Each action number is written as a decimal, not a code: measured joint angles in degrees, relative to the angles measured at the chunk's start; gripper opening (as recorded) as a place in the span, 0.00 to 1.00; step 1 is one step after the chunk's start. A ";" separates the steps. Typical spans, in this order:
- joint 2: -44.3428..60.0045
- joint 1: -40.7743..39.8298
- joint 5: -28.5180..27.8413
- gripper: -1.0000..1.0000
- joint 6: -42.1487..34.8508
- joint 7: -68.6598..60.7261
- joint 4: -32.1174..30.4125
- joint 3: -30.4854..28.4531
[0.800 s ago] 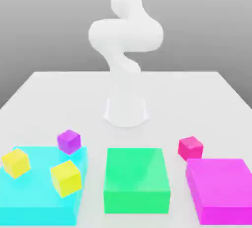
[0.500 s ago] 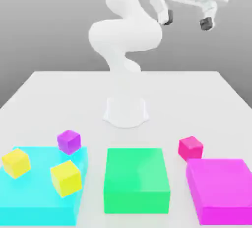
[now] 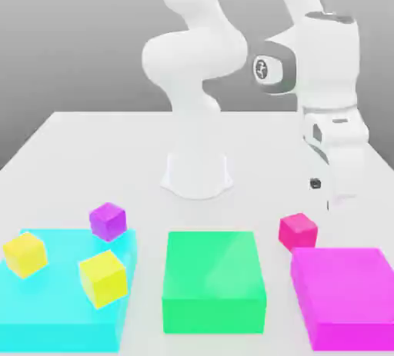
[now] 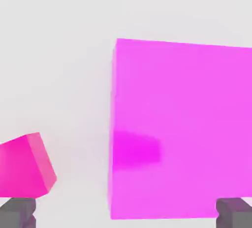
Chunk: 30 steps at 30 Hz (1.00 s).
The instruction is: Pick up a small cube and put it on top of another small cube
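The small cube [image 3: 298,230] is hot pink and glossy and rests on the white table beside the far corner of a large magenta block [image 3: 346,293]. In the hand view the same small cube [image 4: 22,165] lies close to one dark fingertip [image 4: 17,212], off to the side of the gap. My gripper [image 3: 331,197] hangs well above the table, over the magenta block's back part and towards the exterior view's right. The gripper [image 4: 125,214] is open wide and holds nothing. Another small cube [image 3: 107,220], purple, sits far off at the exterior view's left, touching a cyan block's back edge.
The flat cyan block [image 3: 61,324] carries two yellow cubes [image 3: 24,254] [image 3: 102,276]. A green block [image 3: 214,279] lies at front centre. The magenta block [image 4: 182,123] sits under the hand. The arm's white base [image 3: 198,174] stands mid-table.
The hand has swung down from the top of the exterior view but is still well above the table and the pink cube. No cube or block has moved.
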 joint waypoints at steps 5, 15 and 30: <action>8.61 2.80 0.23 0.50 7.25 -6.12 -2.42 0.78; 20.96 2.92 -0.07 0.00 17.46 -6.13 -0.53 0.65; -0.44 -2.90 -3.22 0.00 -1.57 -11.74 -2.54 -3.84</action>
